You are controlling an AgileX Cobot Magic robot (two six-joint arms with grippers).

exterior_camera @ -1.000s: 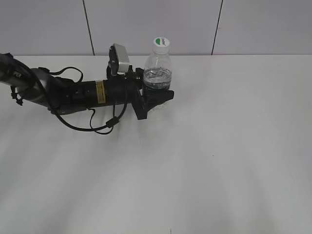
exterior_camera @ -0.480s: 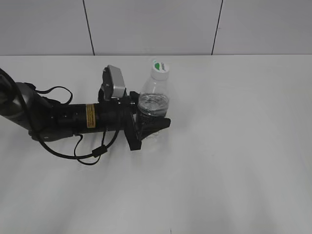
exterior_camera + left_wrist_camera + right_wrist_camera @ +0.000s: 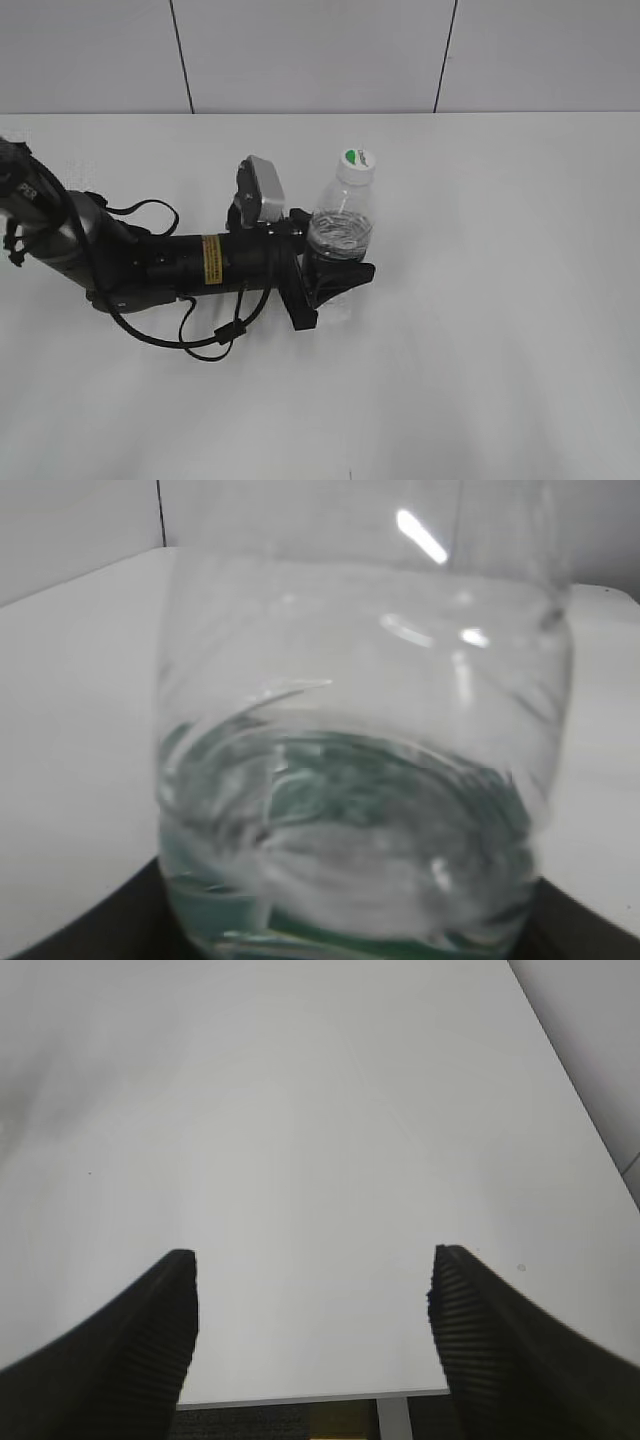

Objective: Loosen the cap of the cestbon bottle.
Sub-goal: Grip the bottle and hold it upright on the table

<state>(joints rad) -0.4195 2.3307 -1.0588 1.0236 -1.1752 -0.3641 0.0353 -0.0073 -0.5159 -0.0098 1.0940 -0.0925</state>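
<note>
One cestbon bottle stands near the middle of the worktop, its lower body clamped in the left gripper; one white cap sits on its neck. The right gripper, jaws wide and empty, is well apart from the bottle. Risks: thin plastic may buckle, or the bottle may spin with the cap.

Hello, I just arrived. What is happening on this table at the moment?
The robot's left claw grips the lower body of a small cestbon bottle standing on the white table. The white cap is on the neck and nothing touches it. The right claw is open over bare table, holding nothing, away from the bottle.
</note>
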